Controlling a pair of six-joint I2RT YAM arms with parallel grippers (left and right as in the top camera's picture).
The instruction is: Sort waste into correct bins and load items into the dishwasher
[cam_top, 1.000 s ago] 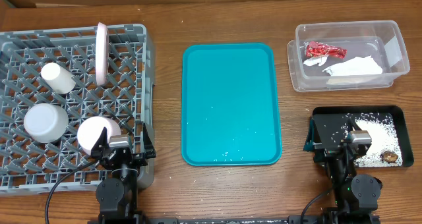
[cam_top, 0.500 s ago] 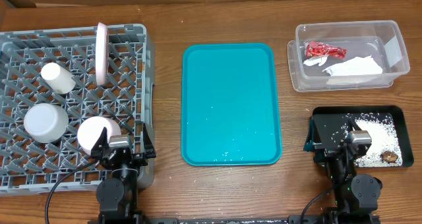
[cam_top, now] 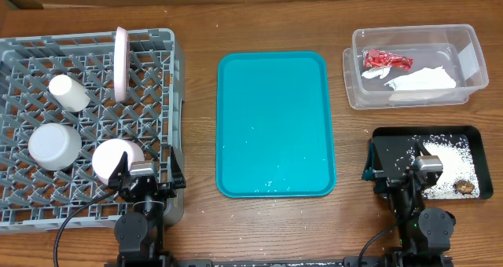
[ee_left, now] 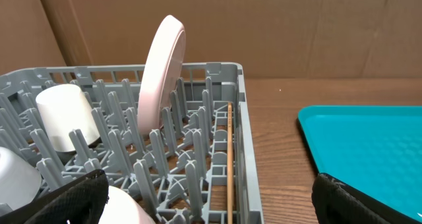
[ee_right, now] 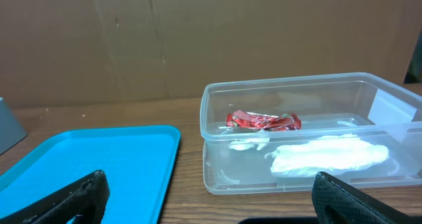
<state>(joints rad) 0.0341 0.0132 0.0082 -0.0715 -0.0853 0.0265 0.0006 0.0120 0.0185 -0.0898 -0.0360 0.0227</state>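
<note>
The grey dishwasher rack (cam_top: 161, 43) at the left holds an upright pink plate (cam_top: 122, 63), a white cup (cam_top: 68, 93) and two white bowls (cam_top: 53, 145) (cam_top: 115, 159). A chopstick (ee_left: 229, 158) lies in the rack by its right wall. The teal tray (cam_top: 273, 123) in the middle is bare apart from crumbs. The clear bin (cam_top: 414, 65) holds a red wrapper (cam_top: 387, 60) and white paper (cam_top: 420, 80). The black bin (cam_top: 393, 137) holds white rice and a brown scrap (cam_top: 464, 186). My left gripper (cam_top: 144, 175) and right gripper (cam_top: 414, 170) are open and empty at the near edge.
Brown cardboard stands behind the table. Bare wood lies between rack, tray and bins. In the left wrist view the plate (ee_left: 160, 69) stands among the rack's tines; in the right wrist view the clear bin (ee_right: 217, 178) sits right of the tray (ee_right: 99, 161).
</note>
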